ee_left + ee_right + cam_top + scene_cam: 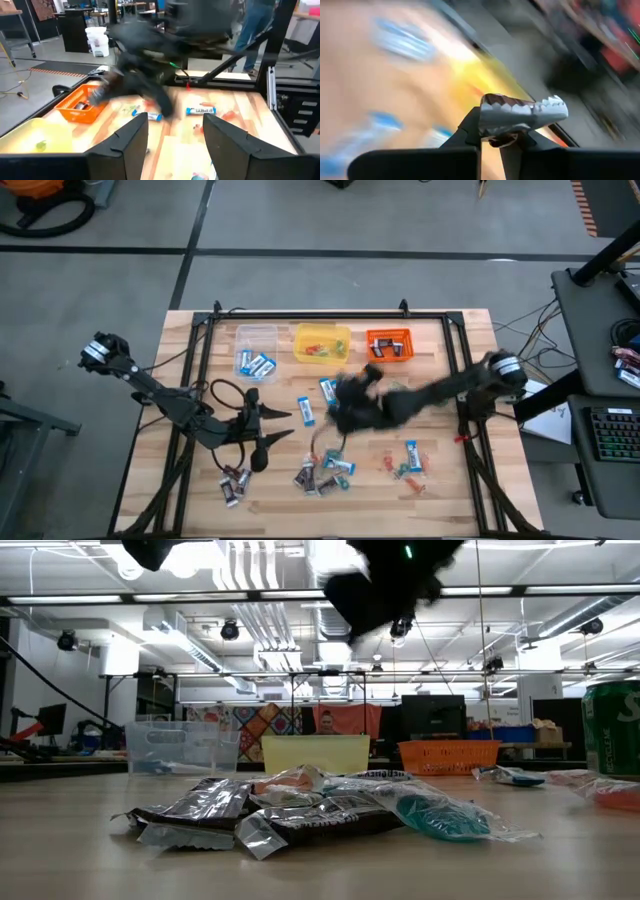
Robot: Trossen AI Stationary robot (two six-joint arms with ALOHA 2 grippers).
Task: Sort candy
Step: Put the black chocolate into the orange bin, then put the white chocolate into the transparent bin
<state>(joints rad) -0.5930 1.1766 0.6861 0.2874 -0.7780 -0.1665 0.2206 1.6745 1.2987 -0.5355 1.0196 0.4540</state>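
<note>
The left gripper [268, 432] waits with its jaws open, and a pile of candy [322, 471] lies on the table just beyond them. The right gripper [496, 136] is closed on a silver-wrapped candy [520, 114], probably a dark brown one, which sticks out sideways between its jaws.

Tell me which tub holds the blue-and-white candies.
The clear tub, at the row's left end in the high view; the yellow tub and orange tub hold other candy.

Open counter [470, 490] is seen at the lower right and the far left of the high view. The upper edge is blocked by three tubs [321, 343] in a row. The centre is crossed by the right arm [430, 395], and the lower middle is cluttered by scattered candy [322, 474].
</note>
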